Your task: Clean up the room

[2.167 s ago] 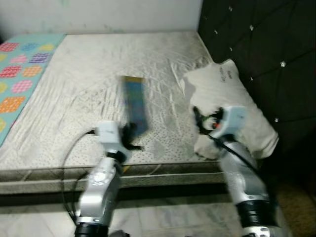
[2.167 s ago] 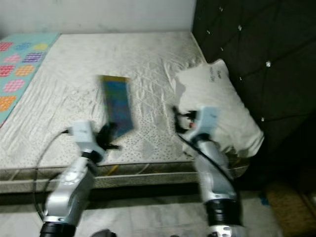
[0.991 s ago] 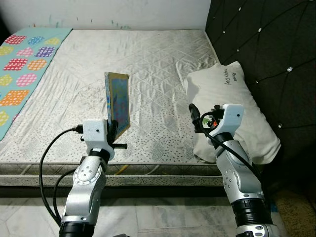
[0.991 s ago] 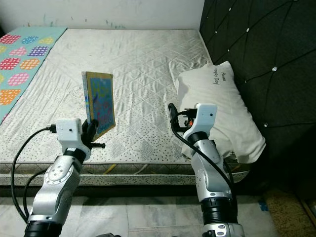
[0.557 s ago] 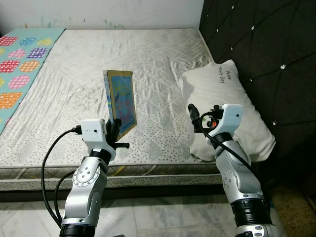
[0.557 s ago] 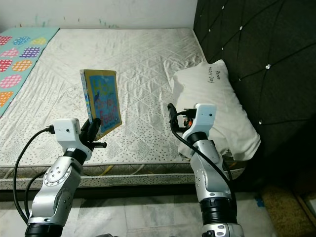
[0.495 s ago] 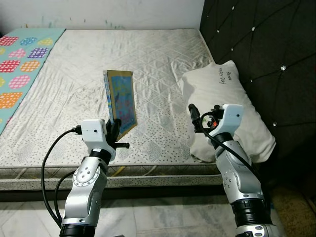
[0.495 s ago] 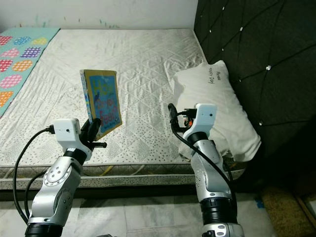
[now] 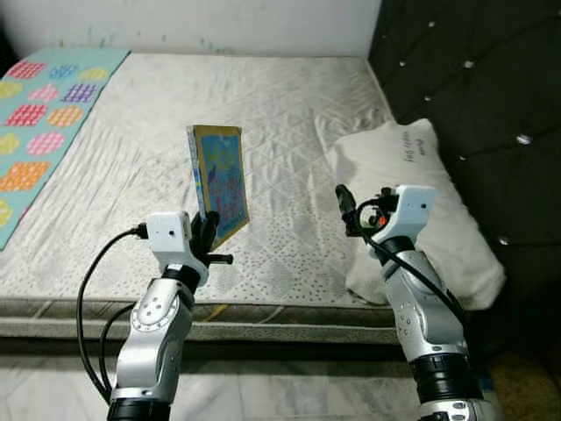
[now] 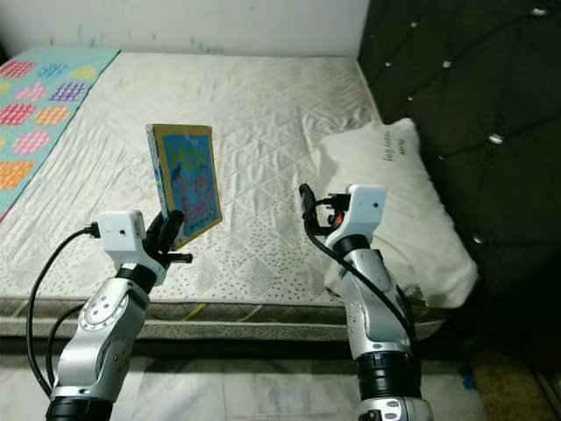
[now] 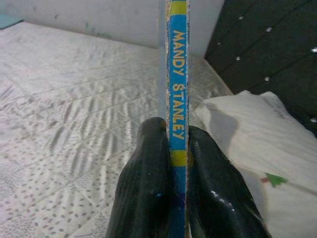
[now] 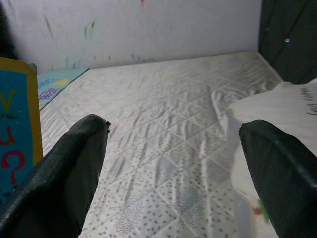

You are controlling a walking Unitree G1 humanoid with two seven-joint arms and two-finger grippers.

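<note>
Handling: the book (image 9: 217,182) is likely light, stiff and flat; pinched low near its spine, it could pivot, so a hold nearer the middle seems safer.
Look: thin picture book, blue cover, yellow border, spine reading MANDY STANLEY.
Place: upright in the air, above the bed's (image 9: 289,114) near edge.
Left gripper (image 11: 171,163): fingers clenched on the book's spine.
Right gripper (image 12: 173,148): fingers spread, grasping nothing, near the pillow (image 9: 421,202).
</note>
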